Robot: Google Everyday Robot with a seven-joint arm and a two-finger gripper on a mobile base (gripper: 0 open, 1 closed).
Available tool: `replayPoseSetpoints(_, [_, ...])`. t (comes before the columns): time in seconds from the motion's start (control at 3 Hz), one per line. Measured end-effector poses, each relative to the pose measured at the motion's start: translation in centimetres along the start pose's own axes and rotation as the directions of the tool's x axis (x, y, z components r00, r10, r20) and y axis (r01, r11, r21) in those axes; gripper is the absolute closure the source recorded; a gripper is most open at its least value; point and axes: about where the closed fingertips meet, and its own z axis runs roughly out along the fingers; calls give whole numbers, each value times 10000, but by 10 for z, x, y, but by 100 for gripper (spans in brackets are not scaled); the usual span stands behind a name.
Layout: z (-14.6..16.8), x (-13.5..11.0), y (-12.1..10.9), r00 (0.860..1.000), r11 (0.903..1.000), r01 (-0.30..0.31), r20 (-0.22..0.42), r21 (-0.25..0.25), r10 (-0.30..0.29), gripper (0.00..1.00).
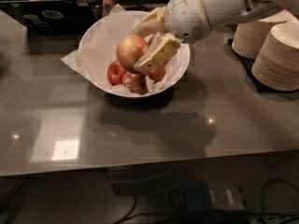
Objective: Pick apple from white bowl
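Gripper (139,50) clamped on the apple (128,48), 1 finger over the top and 1 under the right flank, fruit wedged between them at the tips. Reaching in from the right, with the wrist up and to the right of the fruit, above the far right part of the white bowl (176,78).

Apple at the tip end, left of the wrist, over the middle of the bowl and above the small red apples (116,72) lying just below the fingers. Judged to be raised off that heap. Best taken straight up from here, away from the heap, then out toward the wrist side. Paper lining (88,62) spread to the left of the tool, stacks of plates (275,55) off to the right, beyond the arm.

Hard to tell whether the apple's underside touches a red apple beneath, that spot being hidden by the lower finger. Right side of the fruit covered by the same finger. Far rim of the bowl blocked by the wrist. Count of red apples unsure, perhaps 3 or 4, some tucked under the fingers. Arm cut off at the top right edge.
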Motion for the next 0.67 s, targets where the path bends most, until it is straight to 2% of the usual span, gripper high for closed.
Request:
replayPoseSetpoints(0.33, [-59,-14,12,9946,9922,56,-1035,1248,74,100])
replayPoseSetpoints(0.67, [-59,-14,12,9946,9922,56,-1035,1248,74,100])
